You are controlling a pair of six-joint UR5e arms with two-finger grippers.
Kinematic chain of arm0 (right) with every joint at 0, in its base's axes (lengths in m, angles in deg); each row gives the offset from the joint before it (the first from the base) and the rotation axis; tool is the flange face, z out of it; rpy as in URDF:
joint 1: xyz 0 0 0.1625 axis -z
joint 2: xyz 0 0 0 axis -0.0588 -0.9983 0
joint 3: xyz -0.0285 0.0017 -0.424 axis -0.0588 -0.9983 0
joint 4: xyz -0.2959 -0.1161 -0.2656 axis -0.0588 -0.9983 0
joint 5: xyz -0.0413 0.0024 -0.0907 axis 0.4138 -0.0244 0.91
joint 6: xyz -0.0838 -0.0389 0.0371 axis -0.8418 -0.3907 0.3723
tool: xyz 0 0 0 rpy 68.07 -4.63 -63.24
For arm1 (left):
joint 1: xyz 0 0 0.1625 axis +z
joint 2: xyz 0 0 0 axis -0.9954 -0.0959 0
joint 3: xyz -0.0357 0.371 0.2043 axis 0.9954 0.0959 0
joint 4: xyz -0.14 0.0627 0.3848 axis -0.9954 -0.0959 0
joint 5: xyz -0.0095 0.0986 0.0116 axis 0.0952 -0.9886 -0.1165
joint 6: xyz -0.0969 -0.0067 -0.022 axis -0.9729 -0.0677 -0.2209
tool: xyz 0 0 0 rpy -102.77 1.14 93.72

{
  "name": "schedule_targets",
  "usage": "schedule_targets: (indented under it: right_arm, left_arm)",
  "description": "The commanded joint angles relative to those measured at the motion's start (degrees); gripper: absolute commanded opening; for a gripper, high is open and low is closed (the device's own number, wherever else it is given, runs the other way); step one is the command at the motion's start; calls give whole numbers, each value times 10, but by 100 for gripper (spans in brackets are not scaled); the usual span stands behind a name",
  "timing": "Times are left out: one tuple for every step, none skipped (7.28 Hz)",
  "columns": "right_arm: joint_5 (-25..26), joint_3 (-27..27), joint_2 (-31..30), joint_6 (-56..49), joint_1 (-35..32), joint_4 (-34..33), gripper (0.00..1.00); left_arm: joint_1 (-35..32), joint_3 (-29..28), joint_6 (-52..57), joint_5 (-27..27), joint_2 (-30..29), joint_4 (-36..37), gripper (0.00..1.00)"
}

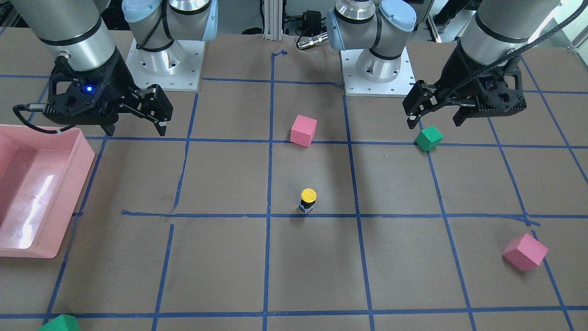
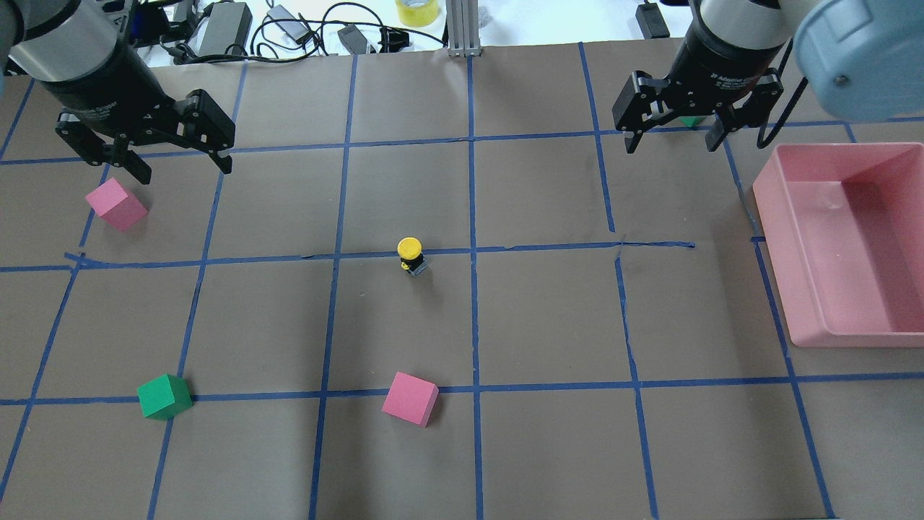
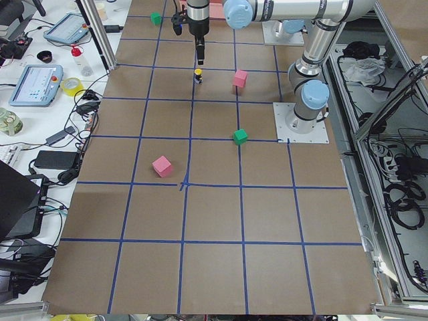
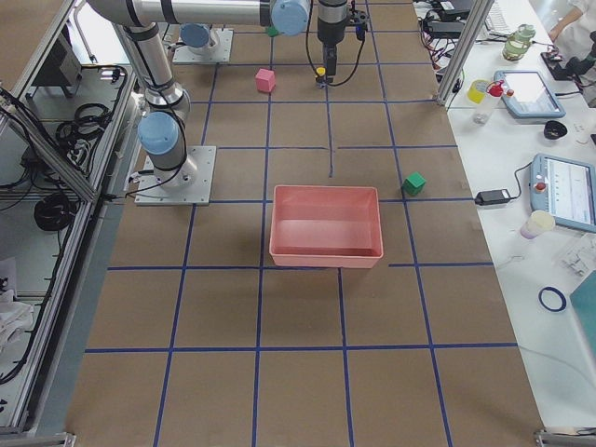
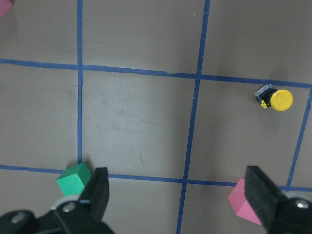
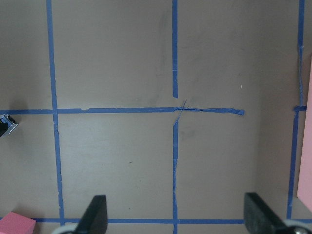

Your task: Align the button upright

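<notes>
The button (image 2: 411,255), with a yellow cap, black body and pale square base, stands upright, cap on top, near the table's middle next to a blue tape line. It also shows in the front view (image 1: 308,201), the left wrist view (image 5: 274,99) and at the left edge of the right wrist view (image 6: 6,125). My left gripper (image 2: 180,170) is open and empty, high above the table's far left, well away from the button. My right gripper (image 2: 671,146) is open and empty at the far right, also well away.
A pink tray (image 2: 783,245) sits at the right edge. One pink cube (image 2: 116,204) lies below the left gripper and another (image 2: 410,398) in front of the button. A green cube (image 2: 164,396) sits front left; another (image 2: 691,121) lies behind the right gripper.
</notes>
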Motion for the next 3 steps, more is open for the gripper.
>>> schedule_targets:
  right_arm:
    - [0,0,0,0,0,0,100]
    - [0,0,0,0,0,0,100]
    - [-1,0,0,0,0,0,100]
  left_arm:
    - [1,-5,0,2,1,0,100]
    - [1,-6,0,3,1,0,100]
    - [1,-6,0,2,1,-5,100]
